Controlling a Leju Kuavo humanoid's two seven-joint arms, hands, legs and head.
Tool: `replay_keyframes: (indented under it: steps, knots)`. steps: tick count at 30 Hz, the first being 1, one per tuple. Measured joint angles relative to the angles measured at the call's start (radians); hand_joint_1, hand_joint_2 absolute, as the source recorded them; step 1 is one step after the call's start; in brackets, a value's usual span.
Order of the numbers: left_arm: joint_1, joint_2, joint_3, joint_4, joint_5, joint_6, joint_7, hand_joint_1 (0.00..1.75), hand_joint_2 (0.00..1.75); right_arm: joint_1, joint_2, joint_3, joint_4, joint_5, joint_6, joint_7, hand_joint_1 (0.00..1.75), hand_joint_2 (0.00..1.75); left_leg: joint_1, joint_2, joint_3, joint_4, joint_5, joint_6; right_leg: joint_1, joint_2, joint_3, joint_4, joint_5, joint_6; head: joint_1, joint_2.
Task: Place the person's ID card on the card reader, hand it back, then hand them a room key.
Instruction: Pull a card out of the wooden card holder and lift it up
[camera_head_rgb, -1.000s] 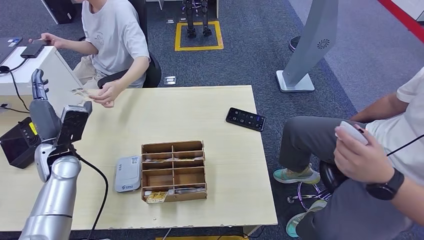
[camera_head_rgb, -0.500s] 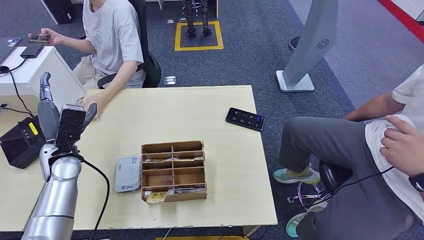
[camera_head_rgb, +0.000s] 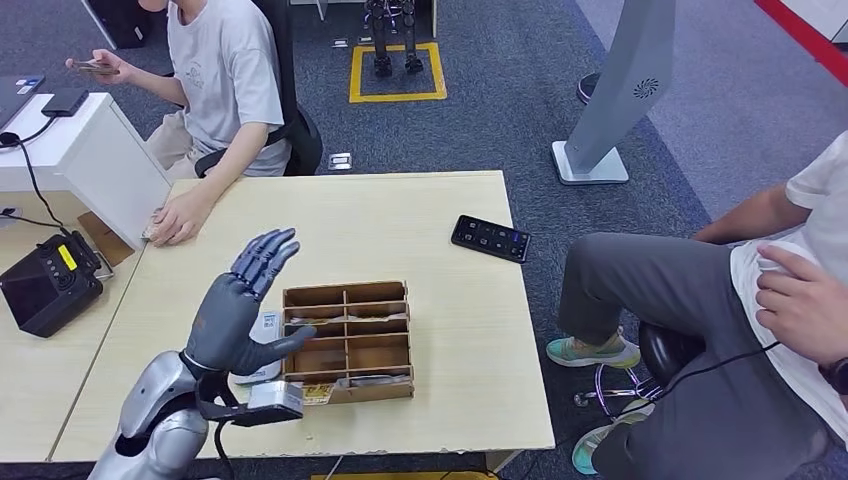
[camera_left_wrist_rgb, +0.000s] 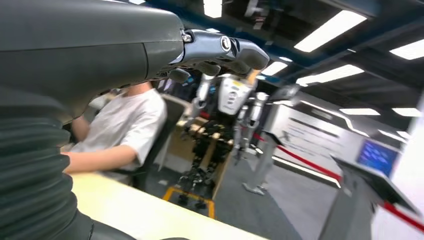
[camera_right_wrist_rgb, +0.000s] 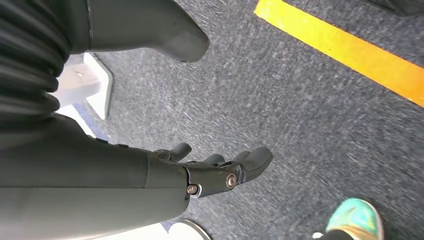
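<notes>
**A:** What do I have on the head view?

**B:** I see the left hand (camera_head_rgb: 238, 305) raised over the table (camera_head_rgb: 440, 400), fingers spread, holding nothing, above the white card reader (camera_head_rgb: 262, 350) beside the wooden tray (camera_head_rgb: 348, 340). The seated person's hand (camera_head_rgb: 178, 217) rests at the table's far edge; I think a card lies under it, but I cannot tell.

**A:** Left wrist?

**B:** Fingers (camera_left_wrist_rgb: 220, 47) extended, nothing between them; the person (camera_left_wrist_rgb: 120, 130) sits behind.

**A:** Right wrist?

**B:** My right hand (camera_right_wrist_rgb: 200, 175) hangs over grey carpet (camera_right_wrist_rgb: 300, 125), fingers loosely apart, holding nothing.
</notes>
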Motion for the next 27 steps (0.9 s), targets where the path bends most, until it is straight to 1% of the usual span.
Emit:
replay_keyframes:
  steps: [4, 7, 10, 13, 20, 27]
  knots:
    - [-0.012, 0.027, -0.101, -0.002, -0.078, 0.057, 0.036, 0.0, 1.75, -0.003, -0.001, -0.007, 0.0, -0.004, -0.01, -0.024, 0.0, 1.75, 0.0, 0.0, 0.0, 0.0, 0.001, -0.001, 0.0, 0.0, 0.0, 0.0, 0.001, -0.001, 0.0, 0.0]
    - [-0.018, 0.045, -0.14, -0.002, -0.083, 0.096, 0.061, 0.0, 1.75, -0.004, -0.001, -0.007, 0.0, -0.001, -0.011, -0.005, 0.0, 1.75, 0.0, 0.0, 0.0, 0.0, 0.001, -0.001, 0.0, 0.0, 0.0, 0.0, 0.001, -0.001, 0.0, 0.0]
    - [-0.019, 0.063, -0.158, -0.001, -0.117, 0.13, 0.087, 0.0, 1.75, -0.004, -0.001, -0.008, 0.0, 0.003, -0.01, 0.03, 0.0, 1.75, 0.0, 0.0, 0.0, 0.0, 0.001, -0.001, 0.0, 0.0, 0.0, 0.0, 0.001, -0.001, 0.0, 0.0]
    - [-0.019, 0.076, -0.17, 0.004, -0.184, 0.168, 0.126, 0.0, 1.75, -0.003, -0.001, -0.01, 0.0, 0.008, -0.009, 0.045, 0.0, 1.75, 0.0, 0.0, 0.0, 0.0, 0.001, -0.001, 0.0, 0.0, 0.0, 0.0, 0.001, -0.001, 0.0, 0.0]
    - [-0.039, 0.08, -0.191, 0.064, -0.343, 0.208, 0.213, 0.0, 1.75, -0.004, -0.001, -0.014, 0.0, 0.014, -0.011, 0.02, 0.0, 1.75, 0.0, 0.0, 0.0, 0.0, 0.001, -0.001, 0.0, 0.0, 0.0, 0.0, 0.001, -0.001, 0.0, 0.0]
    - [-0.061, 0.085, -0.205, 0.12, -0.39, 0.219, 0.232, 0.0, 1.75, -0.007, -0.001, -0.015, 0.0, 0.017, -0.012, 0.012, 0.0, 1.75, 0.0, 0.0, 0.0, 0.0, 0.001, -0.001, 0.0, 0.0, 0.0, 0.0, 0.001, -0.001, 0.0, 0.0]
